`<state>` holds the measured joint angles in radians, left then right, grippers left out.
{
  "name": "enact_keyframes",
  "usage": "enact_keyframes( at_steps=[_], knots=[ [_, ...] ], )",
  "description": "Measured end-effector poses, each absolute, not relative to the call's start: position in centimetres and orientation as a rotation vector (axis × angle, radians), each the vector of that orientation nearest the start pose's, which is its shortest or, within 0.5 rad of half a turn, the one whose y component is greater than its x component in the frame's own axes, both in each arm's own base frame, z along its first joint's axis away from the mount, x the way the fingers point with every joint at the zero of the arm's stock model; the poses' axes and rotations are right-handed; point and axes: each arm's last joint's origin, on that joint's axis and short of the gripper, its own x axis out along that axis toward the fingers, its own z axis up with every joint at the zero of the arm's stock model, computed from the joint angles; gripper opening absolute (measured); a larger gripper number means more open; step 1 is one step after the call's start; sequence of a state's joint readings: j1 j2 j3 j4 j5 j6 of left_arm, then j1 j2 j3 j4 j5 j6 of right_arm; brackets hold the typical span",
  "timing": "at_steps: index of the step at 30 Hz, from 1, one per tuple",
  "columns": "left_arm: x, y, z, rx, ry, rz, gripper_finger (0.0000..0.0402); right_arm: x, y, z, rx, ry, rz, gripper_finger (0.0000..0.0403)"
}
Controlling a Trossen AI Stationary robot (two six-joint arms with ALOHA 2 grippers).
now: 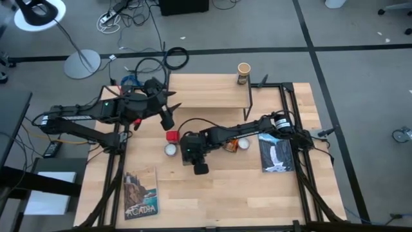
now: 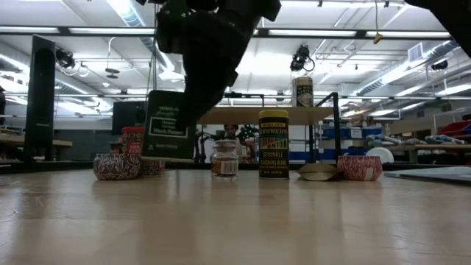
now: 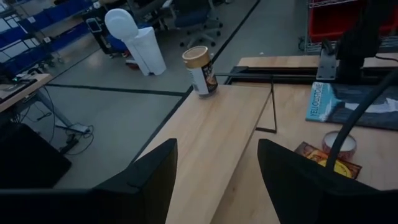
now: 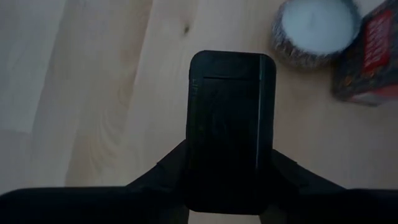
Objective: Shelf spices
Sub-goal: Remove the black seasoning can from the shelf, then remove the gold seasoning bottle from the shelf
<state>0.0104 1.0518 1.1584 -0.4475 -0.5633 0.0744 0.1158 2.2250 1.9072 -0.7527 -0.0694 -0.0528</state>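
Right gripper (image 1: 200,166) is hanging over the table's middle, fingers pinching a dark tin (image 4: 229,130) held upright off the tabletop (image 1: 225,193); the shelf (image 1: 209,100) is lying beyond it toward the far edge, its plank mostly bare. Between tin and shelf, a red tin (image 1: 172,136) and a white round disc (image 1: 170,149) are sitting just beside the gripper, with the yellow black-lidded jar (image 2: 274,143) and small pale-capped jar (image 2: 224,158) standing further along. Left gripper (image 1: 167,119) is hovering fingers spread and empty at the shelf's left end, nearer to it than the right, while a tan cylindrical jar (image 1: 243,73) is standing on the shelf's far right corner.
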Motion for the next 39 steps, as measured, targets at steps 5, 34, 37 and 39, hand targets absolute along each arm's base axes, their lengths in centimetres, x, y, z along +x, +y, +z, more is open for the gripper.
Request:
enact_keyframes(
  at_steps=[5, 34, 37, 39],
  knots=[
    [21.3, 1.8, 38.7, 0.167, 0.356, 0.555, 0.0227, 47.0, 5.7, 19.1, -0.065, 1.1, 0.203, 0.0147],
    [21.2, 1.8, 38.5, 0.175, 0.384, 0.554, 0.0227, 47.3, 5.9, 27.4, -0.332, 1.034, 0.143, 0.0215],
    [21.2, 1.8, 38.5, 0.174, 0.383, 0.554, 0.0227, 46.8, 5.6, 30.7, -0.422, 1.008, 0.096, 0.021],
    [21.2, 1.8, 38.5, 0.175, 0.383, 0.554, 0.0227, 46.3, 5.4, 32.6, -0.485, 1.0, 0.059, 0.0206]
  ],
)
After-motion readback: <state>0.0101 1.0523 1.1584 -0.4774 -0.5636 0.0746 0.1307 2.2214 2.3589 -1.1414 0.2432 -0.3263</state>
